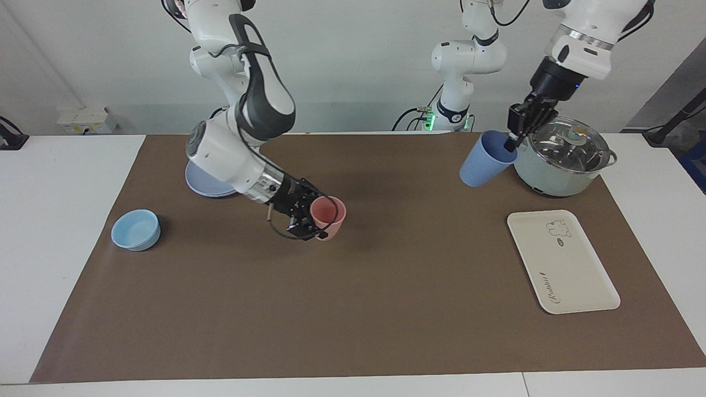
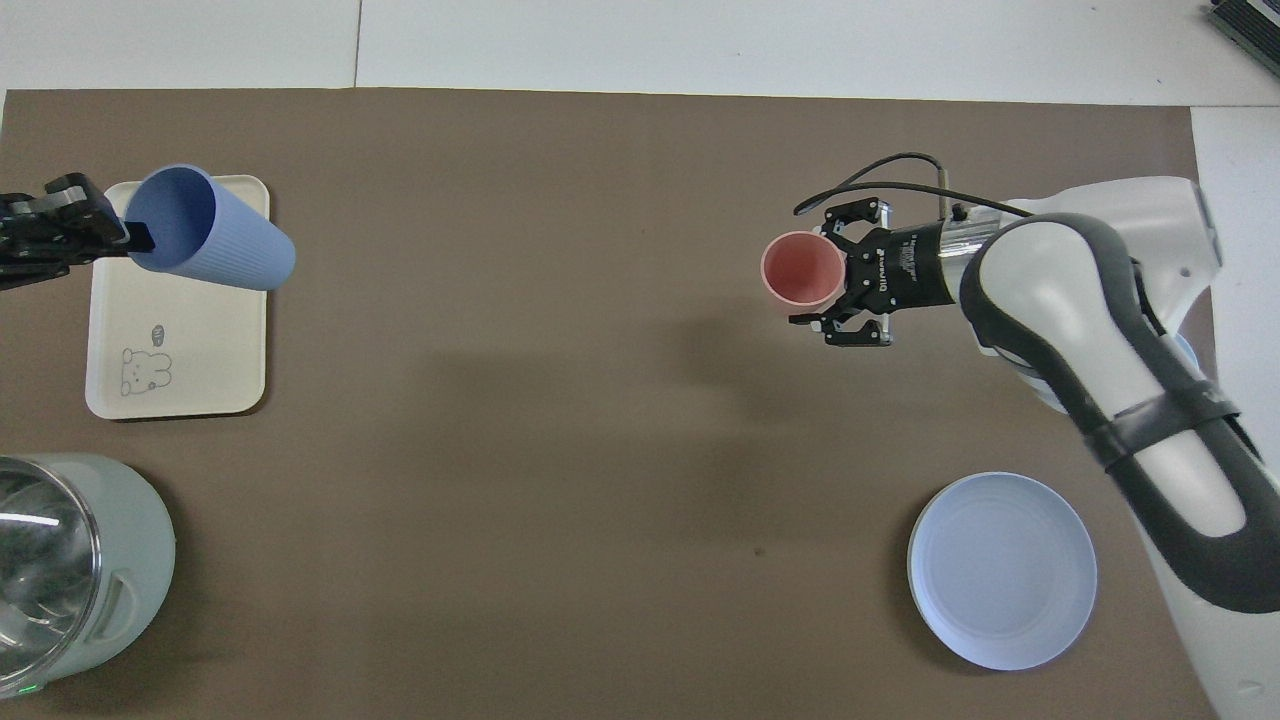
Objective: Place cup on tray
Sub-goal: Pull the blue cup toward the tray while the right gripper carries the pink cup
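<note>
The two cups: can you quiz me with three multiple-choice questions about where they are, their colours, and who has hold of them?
1. The blue cup hangs
A. on the plate
B. in the air, over the tray in the overhead view
C. in the bowl

2. The cup at the right tool is
A. pink
B. green
C. white

3. The left tool is
A. open over the pot
B. resting on the mat
C. shut on the blue cup's rim

Answers: B, it is lifted, tilted; A, the pink cup shows; C, one finger inside the rim.
</note>
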